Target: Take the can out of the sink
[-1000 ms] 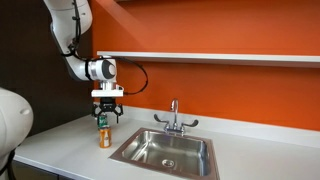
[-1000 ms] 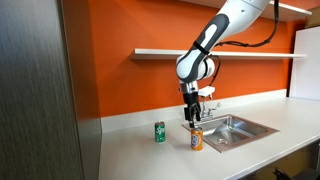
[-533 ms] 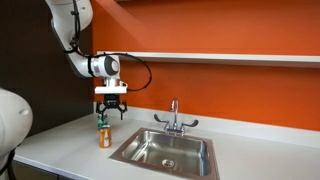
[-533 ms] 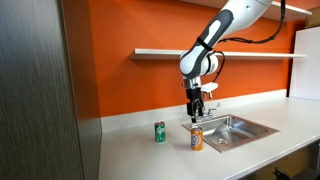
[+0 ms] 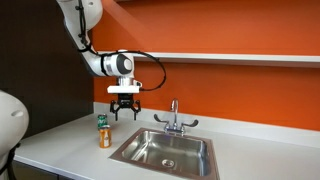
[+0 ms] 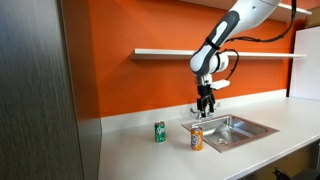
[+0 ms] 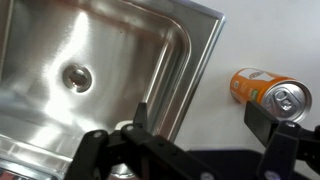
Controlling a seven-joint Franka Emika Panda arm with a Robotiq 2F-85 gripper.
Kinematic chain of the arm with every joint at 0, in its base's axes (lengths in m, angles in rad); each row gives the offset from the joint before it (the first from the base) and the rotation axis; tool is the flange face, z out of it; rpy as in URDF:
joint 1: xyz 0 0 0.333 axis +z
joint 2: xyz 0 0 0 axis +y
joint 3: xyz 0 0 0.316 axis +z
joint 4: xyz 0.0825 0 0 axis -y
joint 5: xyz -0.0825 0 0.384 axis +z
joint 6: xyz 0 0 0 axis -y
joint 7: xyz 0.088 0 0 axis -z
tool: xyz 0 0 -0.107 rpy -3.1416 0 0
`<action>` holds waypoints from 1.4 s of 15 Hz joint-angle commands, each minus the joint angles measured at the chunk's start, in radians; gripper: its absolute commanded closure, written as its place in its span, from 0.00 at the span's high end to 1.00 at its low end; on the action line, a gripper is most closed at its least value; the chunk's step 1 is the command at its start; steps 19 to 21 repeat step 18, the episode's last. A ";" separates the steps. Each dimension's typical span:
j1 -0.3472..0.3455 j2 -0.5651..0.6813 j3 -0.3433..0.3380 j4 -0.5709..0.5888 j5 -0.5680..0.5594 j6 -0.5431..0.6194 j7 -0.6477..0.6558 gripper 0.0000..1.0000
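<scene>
The orange-brown can [image 5: 104,137] stands upright on the counter beside the sink [image 5: 168,150], outside the basin. It shows in both exterior views [image 6: 196,139] and in the wrist view [image 7: 268,91]. My gripper [image 5: 124,113] is open and empty, raised above the counter between the can and the sink's rim [image 6: 205,111]. In the wrist view my fingertips [image 7: 201,118] straddle the sink's edge [image 7: 196,80], with the can just past one finger. The basin with its round drain [image 7: 75,76] holds nothing.
A small green can [image 6: 159,132] stands on the counter away from the sink. A chrome faucet [image 5: 174,118] rises behind the basin. An orange wall with a shelf [image 5: 230,58] runs behind. A dark panel [image 6: 35,90] stands at one side.
My gripper has risen off the can and moved sideways toward the sink. The can stays standing on the counter.
</scene>
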 commanded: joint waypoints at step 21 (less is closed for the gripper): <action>-0.118 -0.041 -0.111 -0.042 0.037 0.000 0.090 1.00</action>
